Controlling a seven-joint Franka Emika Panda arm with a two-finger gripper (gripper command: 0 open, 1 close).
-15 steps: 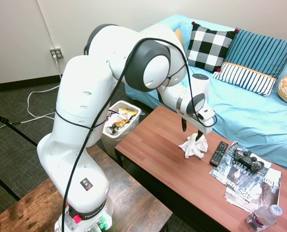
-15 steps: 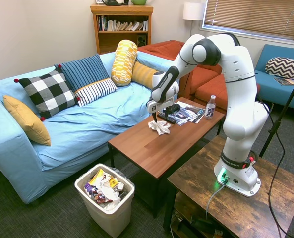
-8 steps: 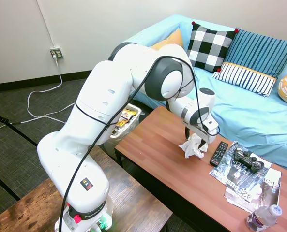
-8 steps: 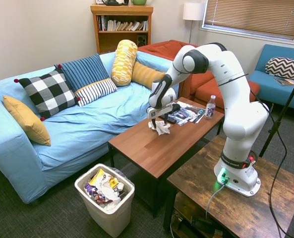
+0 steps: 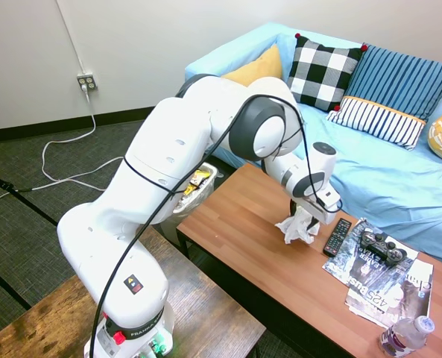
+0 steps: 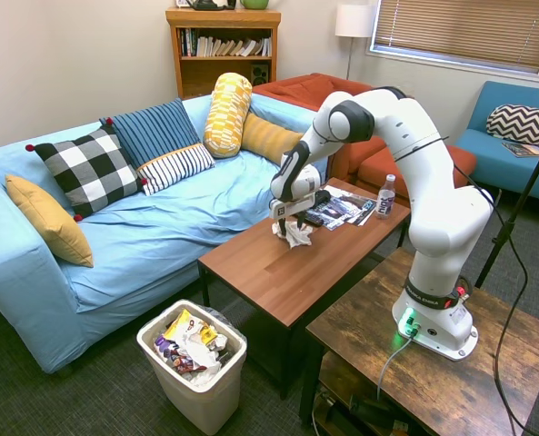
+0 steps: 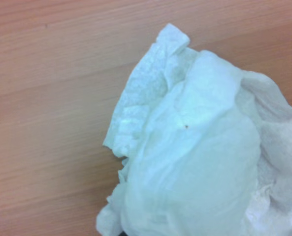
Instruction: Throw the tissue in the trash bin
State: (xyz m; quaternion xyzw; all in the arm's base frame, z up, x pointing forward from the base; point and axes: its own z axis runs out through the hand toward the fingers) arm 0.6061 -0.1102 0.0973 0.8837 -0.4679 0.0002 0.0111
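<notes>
— So where was the tissue [image 5: 298, 224] in the first exterior view?
— On the tabletop [image 5: 239, 224], left of the remote [image 5: 337, 237], with the jaws [image 5: 305, 217] down on it; spread or pinching, I couldn't tell.
— And the second?
— The trash bin [image 6: 196, 379] stood on the floor, well apart.
— Wrist view?
— White tissue on wood.

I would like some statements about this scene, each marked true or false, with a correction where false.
1. The tissue lies on the coffee table. True.
2. The trash bin is empty. False: wrappers and litter fill it.
3. The end effector is at the tissue. True.
4. The remote lies on the sofa. False: it lies on the table, beside the magazines.
5. The trash bin stands on the table. False: it stands on the floor.
</notes>
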